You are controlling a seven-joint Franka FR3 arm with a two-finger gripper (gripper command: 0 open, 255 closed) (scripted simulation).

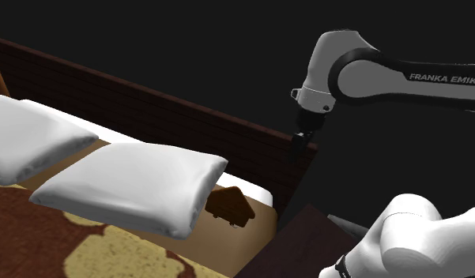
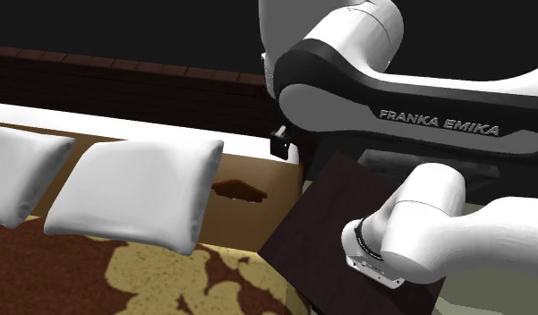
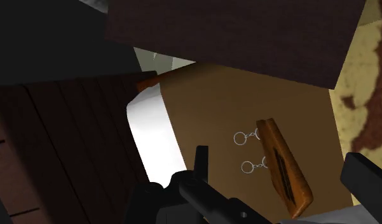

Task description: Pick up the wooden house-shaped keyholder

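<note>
Evidently the pincer (image 3: 281, 158) is hovering open and empty above the keyholder (image 1: 230, 207) lying on the bed (image 3: 208, 102); grasping and lifting are remaining.

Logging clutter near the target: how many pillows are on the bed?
2. One pillow lies right beside the brown house-shaped keyholder; the other pillow sits further toward the shoulder view's left, cut off by the frame edge. More may lie beyond it.

Dim light, deep shadows, muted colours
</note>
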